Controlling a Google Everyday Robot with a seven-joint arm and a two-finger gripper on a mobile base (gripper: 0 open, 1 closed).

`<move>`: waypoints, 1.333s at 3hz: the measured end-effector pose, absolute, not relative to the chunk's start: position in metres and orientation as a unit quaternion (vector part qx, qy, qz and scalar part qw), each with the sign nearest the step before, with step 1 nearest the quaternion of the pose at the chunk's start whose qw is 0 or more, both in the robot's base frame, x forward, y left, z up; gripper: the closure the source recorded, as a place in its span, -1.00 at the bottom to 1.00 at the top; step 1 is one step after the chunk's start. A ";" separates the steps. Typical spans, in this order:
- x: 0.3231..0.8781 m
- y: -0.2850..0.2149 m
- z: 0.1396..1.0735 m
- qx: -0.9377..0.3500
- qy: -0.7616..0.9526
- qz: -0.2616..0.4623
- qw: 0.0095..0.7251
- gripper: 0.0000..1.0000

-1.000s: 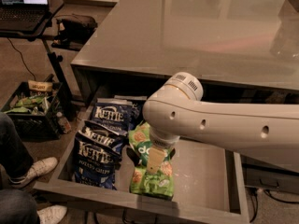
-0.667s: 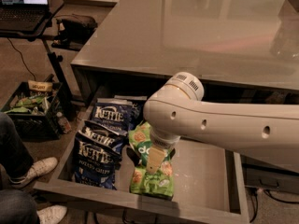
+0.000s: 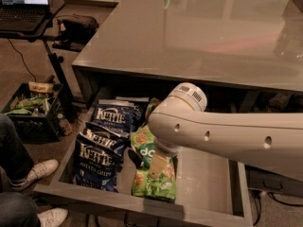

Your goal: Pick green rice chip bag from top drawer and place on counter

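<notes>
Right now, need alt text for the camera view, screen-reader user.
A white robot arm reaches into the open top drawer, its gripper low over the green rice chip bag lying there. Dark-blue Kettle bags lie beside it, toward the picture's left; the glossy grey counter spans the top of the view.

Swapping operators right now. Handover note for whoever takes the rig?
Gripper: down in the top drawer, directly over the green rice chip bag; grasp not confirmed.
Bag: lying in the drawer, beside the Kettle bags.
Done: drawer open, arm reached in.
Left: secure the bag, lift it out, place it on the counter.
</notes>
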State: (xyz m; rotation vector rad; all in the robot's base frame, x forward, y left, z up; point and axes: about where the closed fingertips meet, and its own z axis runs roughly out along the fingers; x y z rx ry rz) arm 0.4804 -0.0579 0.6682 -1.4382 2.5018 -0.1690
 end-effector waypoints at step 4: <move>0.477 -0.075 0.613 -0.420 0.905 -0.043 0.045 -1.00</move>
